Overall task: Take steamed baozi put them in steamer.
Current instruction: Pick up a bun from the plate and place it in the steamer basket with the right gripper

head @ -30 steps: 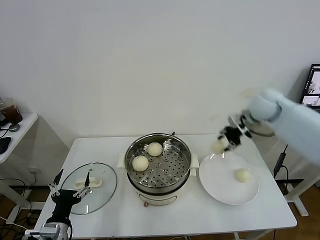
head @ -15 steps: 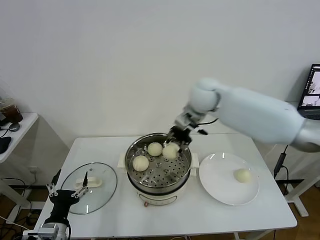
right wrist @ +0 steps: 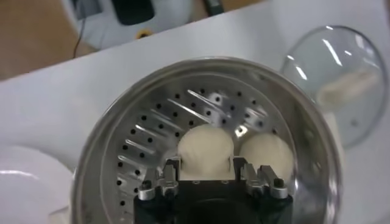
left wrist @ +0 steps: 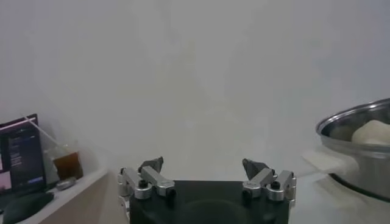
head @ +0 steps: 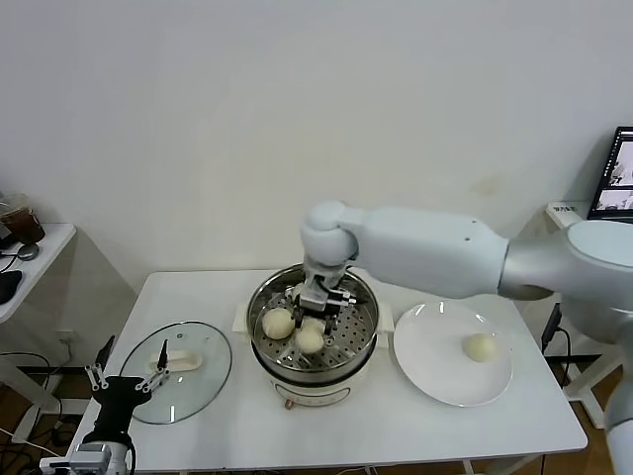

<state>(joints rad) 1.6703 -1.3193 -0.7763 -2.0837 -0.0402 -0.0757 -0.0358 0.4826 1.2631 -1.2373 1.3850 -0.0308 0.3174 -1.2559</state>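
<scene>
Steamer (head: 313,332): round steel pot, perforated tray, white base, at the middle of the table (head: 514,421). Inside, three baozi visible: one toward the left wall (head: 278,323), one nearer the front (head: 311,339), one mostly hidden behind the right gripper.

Right gripper (head: 316,307): lowered into the pot, fingers (right wrist: 172,175) set either side of a baozi (right wrist: 205,146) and touching it; grasping the bun lightly, by the look of it, with the bun down at tray level. A neighbouring bun (right wrist: 266,151) lies just beside it.

Fourth baozi (head: 480,347): on the white plate (head: 435,368) toward the right edge of the table, well apart from the pot.

Handling, judged: light, soft, easily dented; smooth skin likely a little tacky, so may cling to a finger on release. Best taken across the widest part of the dome, gentle squeeze only.

Room: tray space open toward the right wall of the pot; rim stands high, so entry and exit from above. Clear path between pot and plate.

Left gripper (head: 127,378): parked by the front-left corner, jaws spread wide, nothing in them. Glass lid (head: 183,368) flat on the table near the left edge.
</scene>
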